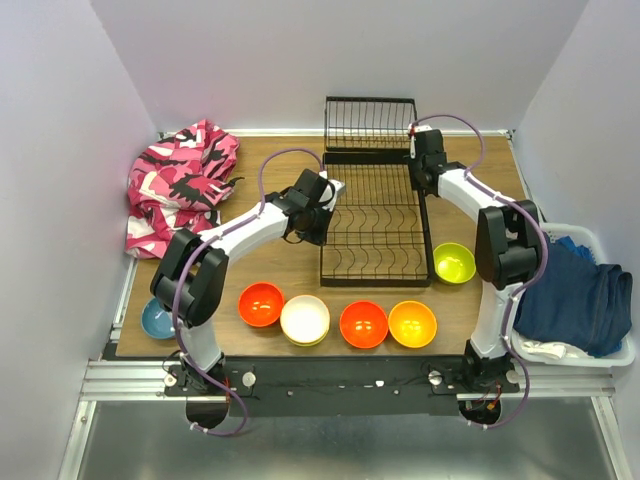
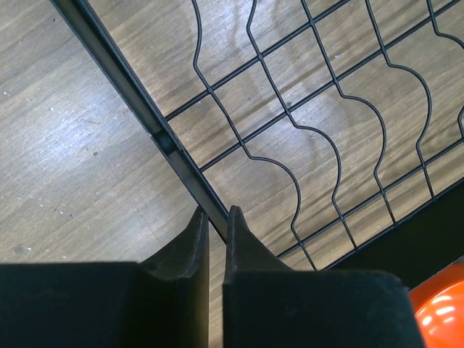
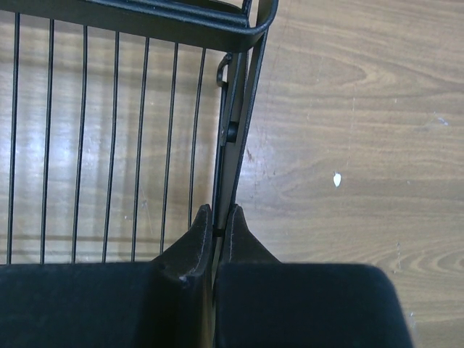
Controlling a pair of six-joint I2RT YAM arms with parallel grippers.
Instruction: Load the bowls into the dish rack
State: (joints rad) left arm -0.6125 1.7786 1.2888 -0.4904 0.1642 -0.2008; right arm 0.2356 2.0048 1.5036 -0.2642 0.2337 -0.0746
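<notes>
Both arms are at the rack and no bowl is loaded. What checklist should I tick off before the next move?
1. Left gripper clamped on dish rack left rim: ok.
2. Right gripper clamped on right rim near the hinge: ok.
3. Rack holds no bowls: ok.
4. Lime green bowl apart from rack's right rim: cannot tell, very close.
5. Hinged flap secured: cannot tell.

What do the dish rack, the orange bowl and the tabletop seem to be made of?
The dish rack: thin black wire, probably coated metal, with a dull sheen. The orange bowl: likely plastic, glossy, with bright highlights. The tabletop: wood or wood-look laminate, with visible grain lines.
</notes>
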